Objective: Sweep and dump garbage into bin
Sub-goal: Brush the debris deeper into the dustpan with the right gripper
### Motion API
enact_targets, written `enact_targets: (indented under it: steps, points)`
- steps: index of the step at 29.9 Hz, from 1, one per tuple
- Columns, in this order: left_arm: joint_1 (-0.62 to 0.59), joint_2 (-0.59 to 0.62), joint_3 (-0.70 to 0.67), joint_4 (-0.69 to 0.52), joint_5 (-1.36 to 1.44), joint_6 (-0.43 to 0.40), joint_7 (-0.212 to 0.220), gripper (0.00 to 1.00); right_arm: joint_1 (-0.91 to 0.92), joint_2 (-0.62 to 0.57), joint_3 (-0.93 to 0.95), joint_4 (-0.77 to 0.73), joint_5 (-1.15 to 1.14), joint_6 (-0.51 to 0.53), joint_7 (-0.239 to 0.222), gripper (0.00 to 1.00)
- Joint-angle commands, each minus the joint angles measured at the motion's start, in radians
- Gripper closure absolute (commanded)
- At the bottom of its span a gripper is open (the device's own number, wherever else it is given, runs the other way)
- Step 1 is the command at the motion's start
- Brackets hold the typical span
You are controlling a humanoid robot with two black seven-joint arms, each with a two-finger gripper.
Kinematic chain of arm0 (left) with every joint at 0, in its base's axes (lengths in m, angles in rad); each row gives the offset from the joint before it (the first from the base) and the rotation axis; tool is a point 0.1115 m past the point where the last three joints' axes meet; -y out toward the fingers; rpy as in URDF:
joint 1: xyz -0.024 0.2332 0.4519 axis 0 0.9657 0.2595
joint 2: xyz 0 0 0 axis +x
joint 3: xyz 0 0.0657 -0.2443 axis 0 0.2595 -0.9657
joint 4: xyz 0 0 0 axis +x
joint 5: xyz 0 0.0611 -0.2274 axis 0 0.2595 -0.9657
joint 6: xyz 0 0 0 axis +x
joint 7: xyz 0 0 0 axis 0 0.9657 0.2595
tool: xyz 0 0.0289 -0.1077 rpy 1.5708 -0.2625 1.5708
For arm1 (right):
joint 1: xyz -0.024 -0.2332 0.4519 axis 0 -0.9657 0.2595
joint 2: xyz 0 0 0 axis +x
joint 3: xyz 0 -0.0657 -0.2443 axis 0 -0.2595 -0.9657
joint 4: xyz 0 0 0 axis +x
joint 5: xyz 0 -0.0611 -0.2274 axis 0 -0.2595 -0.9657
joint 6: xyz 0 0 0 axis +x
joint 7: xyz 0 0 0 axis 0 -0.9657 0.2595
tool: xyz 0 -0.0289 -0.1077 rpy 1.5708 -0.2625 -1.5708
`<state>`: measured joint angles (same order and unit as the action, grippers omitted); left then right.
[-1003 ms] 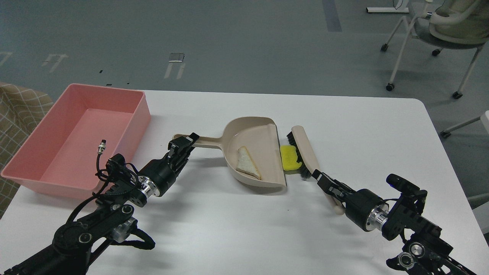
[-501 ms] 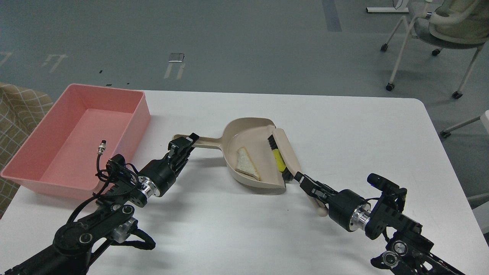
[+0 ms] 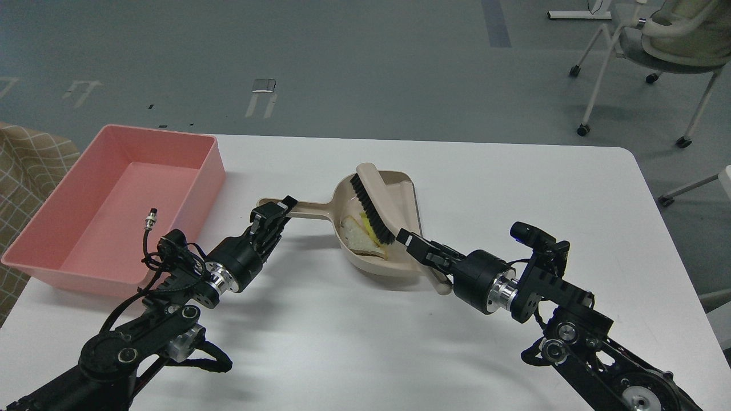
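The beige dustpan (image 3: 400,257) lies on the white table (image 3: 514,188). My left gripper (image 3: 278,212) is shut on the dustpan's handle (image 3: 308,210). My right gripper (image 3: 412,242) is shut on the beige brush (image 3: 374,197), whose black bristles sit inside the pan. The pale bread slice (image 3: 360,240) lies in the pan, pushed toward its back. Only a thin strip of the yellow sponge piece (image 3: 370,230) shows between the slice and the bristles. The pink bin (image 3: 68,217) stands at the table's left and holds nothing.
A wheeled office chair (image 3: 662,40) stands on the grey floor beyond the table's far right corner. A checked beige cloth (image 3: 23,165) shows at the left edge behind the bin. The table's right edge (image 3: 657,217) is near my right arm.
My right gripper has swept the brush leftward into the dustpan, pushing the yellow sponge piece off the table into the pan against the bread slice. The left gripper and dustpan have stayed put.
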<state>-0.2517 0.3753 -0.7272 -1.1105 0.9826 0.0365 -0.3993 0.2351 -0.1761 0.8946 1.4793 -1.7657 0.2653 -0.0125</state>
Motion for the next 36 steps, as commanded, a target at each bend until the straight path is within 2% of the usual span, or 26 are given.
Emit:
enact_targets:
  steps: [1,6,13,21,26,32,36]
  points:
    - [0.000,-0.001,-0.001,0.000,-0.001,0.000,-0.001,1.00,-0.011,-0.006,0.006,0.027,0.000,0.000,0.002,0.81]
    - [0.000,-0.004,-0.004,0.000,-0.002,0.000,-0.001,1.00,-0.011,-0.036,0.039,0.071,0.018,-0.003,0.000,0.81]
    - [0.002,0.001,-0.004,0.000,-0.002,0.000,-0.001,1.00,0.001,-0.089,0.067,0.061,0.060,0.000,0.000,0.80]
    - [0.005,-0.002,-0.004,-0.002,-0.004,0.000,-0.003,1.00,0.001,-0.091,0.119,0.062,0.083,-0.001,0.002,0.80]
    - [0.008,-0.010,-0.009,-0.002,-0.002,0.000,-0.003,1.00,0.006,-0.074,0.127,0.068,0.088,-0.003,0.002,0.80]
    - [0.003,-0.013,-0.009,-0.006,-0.002,0.000,-0.001,1.00,0.042,0.003,0.118,0.050,0.088,0.000,0.005,0.80]
    - [-0.003,-0.013,-0.011,-0.022,-0.001,0.000,-0.001,1.00,0.070,0.056,0.112,-0.059,0.088,0.000,0.005,0.80]
